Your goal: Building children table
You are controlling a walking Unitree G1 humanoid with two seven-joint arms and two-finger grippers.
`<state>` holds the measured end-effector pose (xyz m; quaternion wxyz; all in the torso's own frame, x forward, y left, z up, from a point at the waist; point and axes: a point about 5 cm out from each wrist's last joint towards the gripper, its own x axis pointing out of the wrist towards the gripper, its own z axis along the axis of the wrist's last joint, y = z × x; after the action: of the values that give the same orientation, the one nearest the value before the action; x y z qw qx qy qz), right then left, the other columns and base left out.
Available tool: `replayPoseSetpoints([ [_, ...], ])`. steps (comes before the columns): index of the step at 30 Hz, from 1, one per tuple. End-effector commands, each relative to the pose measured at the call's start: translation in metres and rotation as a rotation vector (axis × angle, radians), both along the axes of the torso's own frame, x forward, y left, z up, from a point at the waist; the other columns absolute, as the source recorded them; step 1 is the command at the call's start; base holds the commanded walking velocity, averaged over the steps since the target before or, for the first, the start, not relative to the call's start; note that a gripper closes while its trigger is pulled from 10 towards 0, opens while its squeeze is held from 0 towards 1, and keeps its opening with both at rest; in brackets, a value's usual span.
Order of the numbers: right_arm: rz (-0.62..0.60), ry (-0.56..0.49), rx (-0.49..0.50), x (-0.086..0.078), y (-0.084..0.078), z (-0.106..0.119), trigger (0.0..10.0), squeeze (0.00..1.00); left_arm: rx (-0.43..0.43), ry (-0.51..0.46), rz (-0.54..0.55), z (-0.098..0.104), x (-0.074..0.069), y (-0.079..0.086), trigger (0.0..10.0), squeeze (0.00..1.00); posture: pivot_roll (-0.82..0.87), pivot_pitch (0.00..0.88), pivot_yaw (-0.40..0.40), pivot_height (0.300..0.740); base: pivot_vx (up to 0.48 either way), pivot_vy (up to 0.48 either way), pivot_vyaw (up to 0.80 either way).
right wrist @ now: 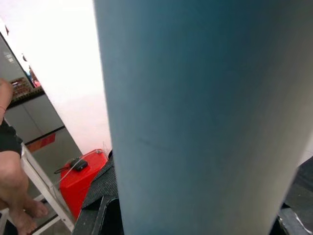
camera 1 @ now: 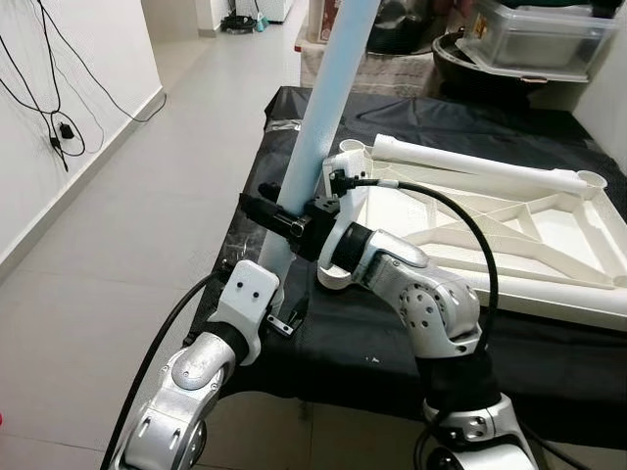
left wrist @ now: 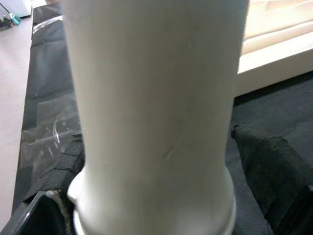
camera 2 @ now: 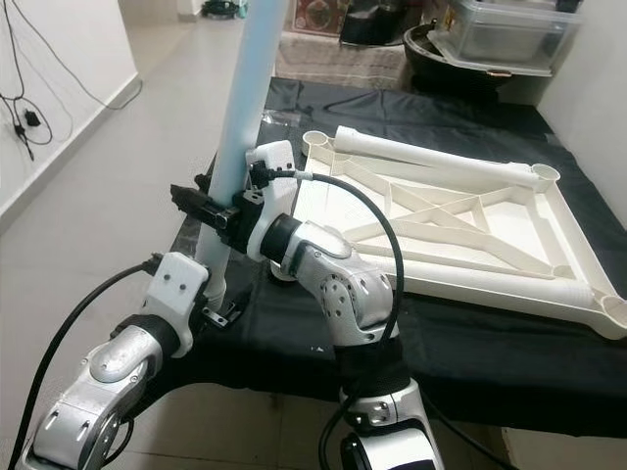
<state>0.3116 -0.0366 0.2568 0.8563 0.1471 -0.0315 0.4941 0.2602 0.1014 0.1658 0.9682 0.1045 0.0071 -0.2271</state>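
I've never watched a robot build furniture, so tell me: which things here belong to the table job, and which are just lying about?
Part of the job:
- pale blue table leg, held upright by the right gripper
- white tabletop frame, upside down on the black cloth
- left gripper
- right gripper

Just lying about:
- clear storage box
- wall cables
- red container

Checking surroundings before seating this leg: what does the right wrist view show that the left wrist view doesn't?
Right wrist view: a red box on the floor, a person's leg beside a white frame, and a pale wall.

Left wrist view: the table leg ending in a flared collar, the black table cover, a clear plastic sheet and the white tabletop's edge.

Both: the pale blue table leg, very close. The right tool is around it higher up and the left tool is at it lower down.
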Motion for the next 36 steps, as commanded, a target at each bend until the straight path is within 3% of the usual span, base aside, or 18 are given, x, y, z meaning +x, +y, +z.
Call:
replayPoseSetpoints([
  [1, 0.027, -0.014, 0.018, -0.006, 0.002, 0.004, 10.0, 0.00, 0.008, 0.038, -0.025, -0.008, -0.003, -0.002, 5.3, 0.00, 0.06, 0.090, -0.053, 0.740, 0.000, 0.000, 0.00],
  [2, 0.030, -0.013, 0.014, -0.007, 0.003, 0.004, 10.0, 0.00, 0.011, 0.037, -0.022, -0.009, -0.002, 0.000, 0.0, 0.00, 0.06, 0.090, -0.053, 0.740, 0.000, 0.000, 0.00],
  [12, 0.028, -0.019, -0.005, -0.009, 0.003, 0.004, 10.0, 0.00, 0.014, 0.040, -0.006, -0.010, -0.002, 0.001, 0.0, 0.00, 0.05, 0.095, -0.052, 0.740, 0.000, 0.000, 0.00],
  [13, 0.012, -0.024, -0.019, -0.008, 0.002, 0.002, 10.0, 0.00, 0.017, 0.040, 0.005, -0.010, -0.002, 0.002, 2.9, 0.00, 0.05, 0.094, -0.054, 0.740, 0.000, 0.000, 0.00],
  [15, 0.000, -0.027, -0.029, -0.007, 0.001, 0.000, 10.0, 0.00, 0.019, 0.040, 0.012, -0.011, -0.001, 0.003, 2.9, 0.00, 0.05, 0.094, -0.054, 0.740, 0.000, 0.000, 0.00],
  [16, 0.004, -0.033, -0.031, -0.008, -0.001, -0.001, 10.0, 1.00, 0.016, 0.042, 0.023, -0.011, -0.001, 0.005, 10.0, 0.00, 0.05, 0.094, -0.054, 0.740, 0.000, 0.000, 0.00],
  [21, 0.021, -0.048, -0.053, -0.008, -0.005, -0.006, 10.0, 1.00, -0.043, 0.083, -0.016, -0.010, -0.005, 0.010, 10.0, 0.00, 0.06, 0.094, -0.050, 0.740, 0.000, 0.000, 0.00],
  [22, 0.053, -0.048, -0.064, -0.006, -0.012, -0.008, 10.0, 0.00, -0.106, 0.127, -0.113, -0.008, -0.016, 0.015, 10.0, 0.00, 0.06, 0.096, -0.047, 0.740, 0.000, 0.000, 0.00],
  [25, 0.068, -0.042, -0.063, -0.005, -0.015, -0.009, 10.0, 0.00, -0.123, 0.144, -0.163, -0.008, -0.022, 0.016, 10.0, 0.00, 0.07, 0.098, -0.053, 0.740, 0.000, 0.000, 0.00],
  [26, 0.119, -0.042, -0.063, -0.005, -0.020, -0.010, 10.0, 0.00, -0.138, 0.183, -0.242, -0.010, -0.031, 0.017, 10.0, 0.00, 0.07, 0.099, -0.052, 0.740, 0.000, 0.000, 0.00],
  [33, 0.290, -0.009, -0.047, -0.014, -0.024, -0.011, 10.0, 0.00, -0.177, 0.295, -0.411, -0.015, -0.051, 0.014, 10.0, 0.00, 0.07, 0.104, -0.050, 0.740, 0.000, 0.000, 0.00],
  [36, 0.327, -0.002, -0.041, -0.018, -0.024, -0.011, 10.0, 0.00, -0.169, 0.307, -0.429, -0.017, -0.054, 0.014, 10.0, 0.00, 0.07, 0.109, -0.050, 0.740, 0.000, 0.000, 0.00],
])
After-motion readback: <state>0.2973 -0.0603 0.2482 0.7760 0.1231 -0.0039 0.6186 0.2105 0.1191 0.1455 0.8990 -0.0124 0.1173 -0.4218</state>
